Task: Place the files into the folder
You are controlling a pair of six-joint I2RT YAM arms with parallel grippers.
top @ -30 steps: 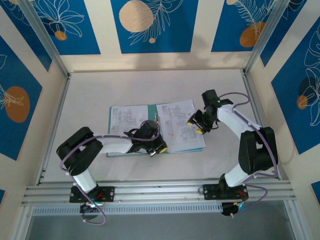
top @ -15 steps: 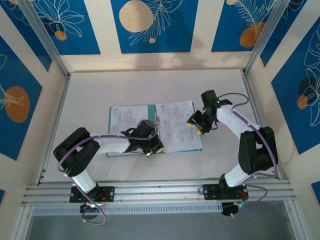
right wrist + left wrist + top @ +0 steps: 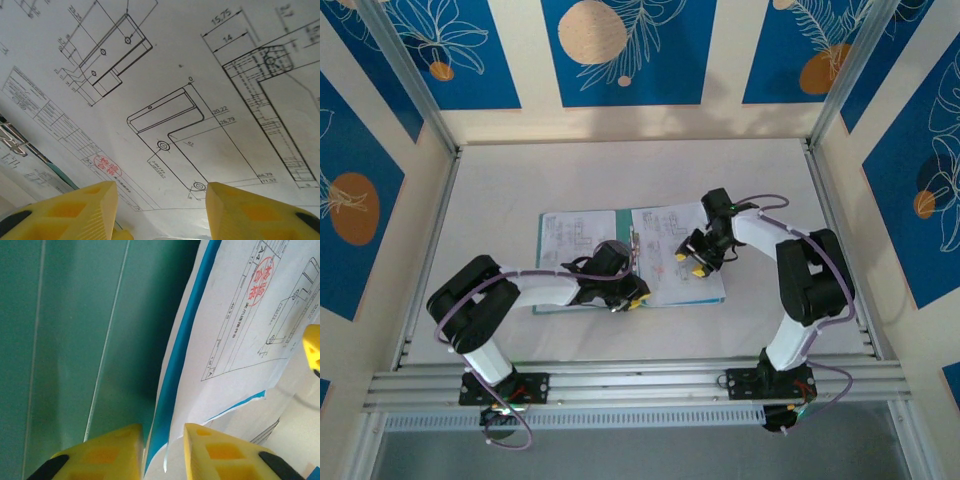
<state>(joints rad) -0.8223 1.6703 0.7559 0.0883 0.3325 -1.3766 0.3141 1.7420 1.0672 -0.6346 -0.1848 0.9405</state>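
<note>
The teal-green folder [image 3: 548,303] lies open in the middle of the table, its inner face [image 3: 75,340] bare beside the spine. White printed sheets [image 3: 672,282] cover its right half, with the blue sheet [image 3: 177,370] under them; another printed sheet [image 3: 570,235] lies on the left half. My left gripper [image 3: 625,298] is at the folder's near edge by the spine, open [image 3: 163,450], with the raised edges of the blue and white sheets between its fingers. My right gripper [image 3: 695,258] stands open [image 3: 161,200] just over the top drawing sheet [image 3: 175,75].
The table [image 3: 620,170] is a pale surface walled by cream and blue patterned panels. Aluminium rails [image 3: 640,380] run along the near edge by the arm bases. A yellow fingertip [image 3: 311,347] of the right gripper shows at the right of the left wrist view.
My right gripper has moved left and a little nearer over the right-hand sheets. The sheets have shifted slightly left. My left gripper edged left along the folder's near edge.
</note>
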